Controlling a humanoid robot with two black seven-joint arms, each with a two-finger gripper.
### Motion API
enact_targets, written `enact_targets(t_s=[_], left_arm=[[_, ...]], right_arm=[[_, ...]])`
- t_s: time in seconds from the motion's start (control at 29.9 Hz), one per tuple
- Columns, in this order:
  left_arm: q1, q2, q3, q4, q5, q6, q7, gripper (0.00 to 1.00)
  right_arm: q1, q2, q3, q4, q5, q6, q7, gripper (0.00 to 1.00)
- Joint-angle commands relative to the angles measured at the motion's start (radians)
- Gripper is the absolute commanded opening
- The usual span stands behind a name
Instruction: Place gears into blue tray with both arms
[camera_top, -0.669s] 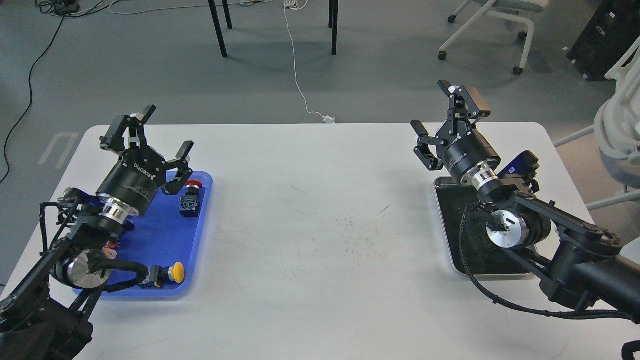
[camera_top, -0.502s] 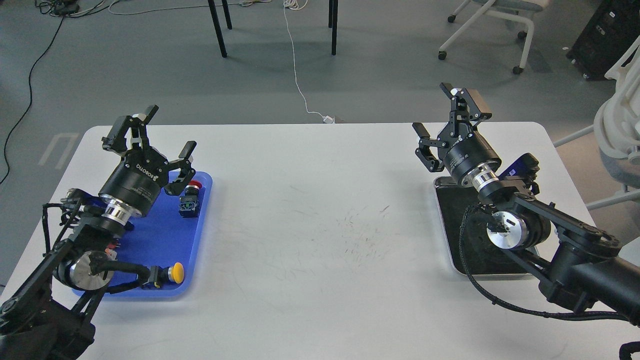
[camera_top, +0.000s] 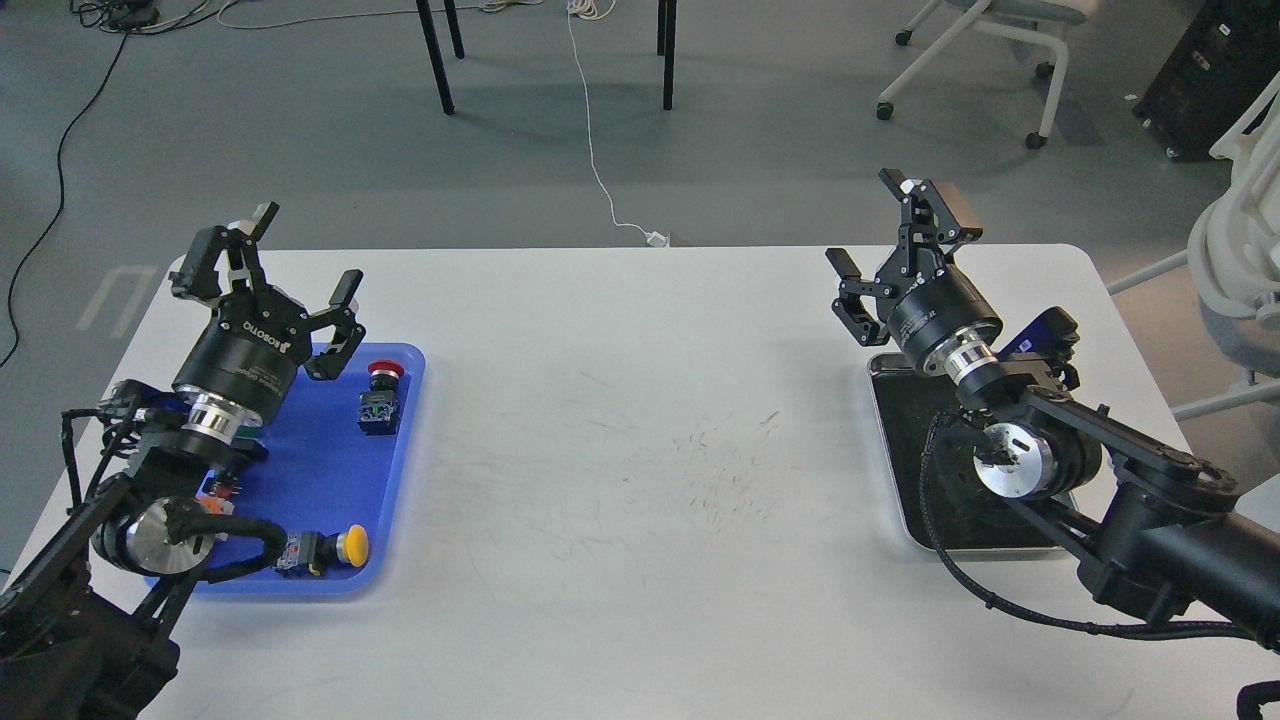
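The blue tray lies at the table's left, partly under my left arm. No gears show anywhere in the head view; they are hidden or too small to tell. My left gripper hovers over the tray's far left corner, open and empty, fingers spread and pointing away from me. My right gripper hangs open and empty above the far edge of the silver tray, which has a black lining and is largely covered by my right arm.
In the blue tray stand a red-capped push-button switch near the far right corner and a yellow-capped one at the near edge. Scuffed white tabletop stretches between the trays. Chair legs and cables are on the floor beyond.
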Motion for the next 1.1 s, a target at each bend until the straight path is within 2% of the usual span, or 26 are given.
enact_targets(t_s=[0.0,0.17,0.3,0.47,0.7,0.8,0.94,1.07], left_arm=[[-0.006,0.001,0.004,0.002,0.004,0.001,-0.002,0.99],[0.005,0.004,0.007,-0.013,0.013,-0.005,-0.003,0.99],[0.011,-0.002,0.007,-0.022,0.013,-0.063,-0.005,0.99],[0.011,-0.006,0.041,-0.030,0.021,-0.077,-0.006,0.99],[0.012,-0.002,0.052,-0.047,0.044,-0.077,-0.008,0.99],[0.014,-0.002,0.052,-0.047,0.044,-0.077,-0.021,0.99],[0.022,-0.005,0.053,-0.048,0.054,-0.077,-0.021,0.99],[0.031,-0.008,0.053,-0.053,0.083,-0.077,-0.023,0.99]], right_arm=[[0.007,-0.005,0.002,0.005,-0.002,0.001,0.000,0.99],[0.013,-0.025,-0.001,0.005,-0.023,0.030,0.000,0.99],[0.040,-0.072,-0.014,0.013,-0.090,0.083,0.000,0.99],[0.102,-0.199,-0.067,0.063,-0.271,0.119,0.000,0.99],[0.347,-0.440,-0.340,0.155,-0.604,0.213,0.000,0.99],[0.479,-0.502,-0.501,0.181,-0.803,0.282,0.000,0.99],[0.643,-0.515,-0.736,0.160,-1.151,0.304,0.000,0.99],[0.731,-0.473,-0.932,0.061,-1.344,0.302,0.000,0.98]])
